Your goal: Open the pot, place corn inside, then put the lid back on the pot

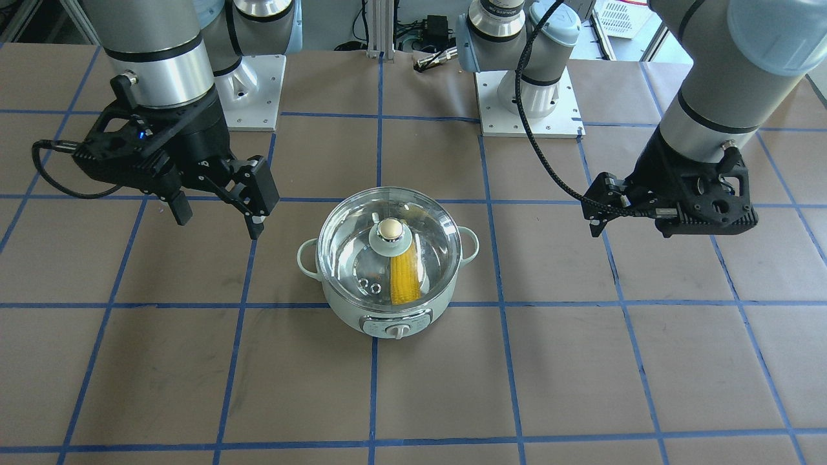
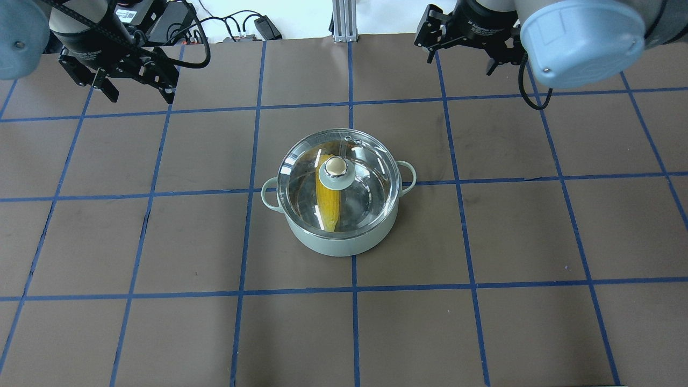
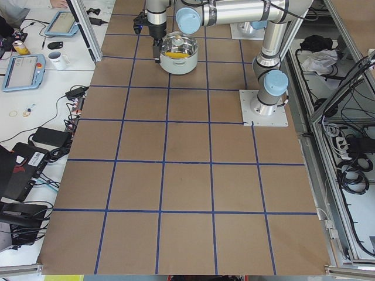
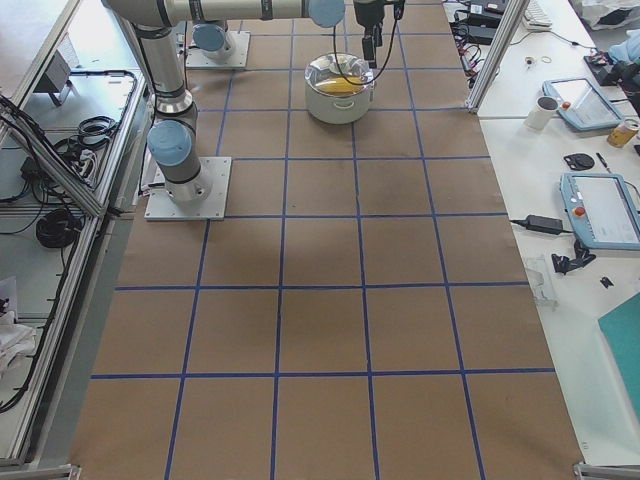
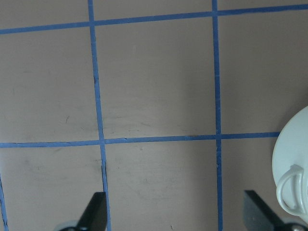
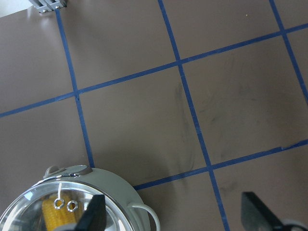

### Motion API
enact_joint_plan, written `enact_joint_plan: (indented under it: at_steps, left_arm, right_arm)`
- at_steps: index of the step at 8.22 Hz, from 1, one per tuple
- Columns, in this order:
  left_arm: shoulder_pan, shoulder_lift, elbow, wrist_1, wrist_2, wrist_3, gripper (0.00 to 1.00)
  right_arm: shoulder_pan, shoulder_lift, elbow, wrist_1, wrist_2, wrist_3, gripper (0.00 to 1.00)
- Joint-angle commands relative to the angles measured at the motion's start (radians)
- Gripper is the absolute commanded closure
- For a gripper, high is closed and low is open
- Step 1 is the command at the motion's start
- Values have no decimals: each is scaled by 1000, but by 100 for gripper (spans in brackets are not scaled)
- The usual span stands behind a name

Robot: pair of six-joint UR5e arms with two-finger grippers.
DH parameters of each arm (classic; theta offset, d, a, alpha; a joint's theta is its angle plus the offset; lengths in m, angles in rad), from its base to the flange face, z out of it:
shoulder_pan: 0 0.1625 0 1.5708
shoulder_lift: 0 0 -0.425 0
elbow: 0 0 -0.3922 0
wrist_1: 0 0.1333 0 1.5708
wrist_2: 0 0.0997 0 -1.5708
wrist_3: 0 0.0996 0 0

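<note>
The pot [image 1: 342, 309] sits in the middle of the worktop [image 1: 581, 361]. The corn [image 1: 405, 281] is inside it. You can see it through the glass, lying from under the knob out to the wall on the dial side. The lid [image 1: 358, 234] is on the pot, and its edge looks level with the rim all the way round.

The left claw [image 2: 141, 97] is spread wide with nothing in it. It hangs up in the air, well off to the left of the pot. The right claw [image 1: 219, 223] is spread wide and has nothing in it too. It hangs well off to the right. Neither one touches the pot or the lid.

So the job looks done, I think. All that is left is to check it and to keep clear.

Here is how to do that well:
- Look at the lid's edge from the top view and the front view. If one side sat higher, the lid would be crooked. I see no such gap.
- I cannot tell if the tip of the corn touches the glass. If the lid wobbles, the corn may be pushing on it.
- If you move the arms away, lift them first, then go out to the sides. Do not swing a claw low over the pot, since a bump on the knob could slide the lid off.
- Watch the loop handles. They stick out on the left and the right, just where a low claw would pass.
</note>
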Motion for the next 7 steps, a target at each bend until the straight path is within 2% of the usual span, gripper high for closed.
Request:
enact_joint_plan:
  at_steps: [1, 7]
  left_arm:
    - [0, -1, 0, -1, 0, 0, 0]
    - [0, -1, -2, -3, 0, 0, 0]
  right_arm:
    - [-30, -3, 4, -4, -37, 8, 0]
    - [-39, -9, 14, 19, -57, 14, 0]
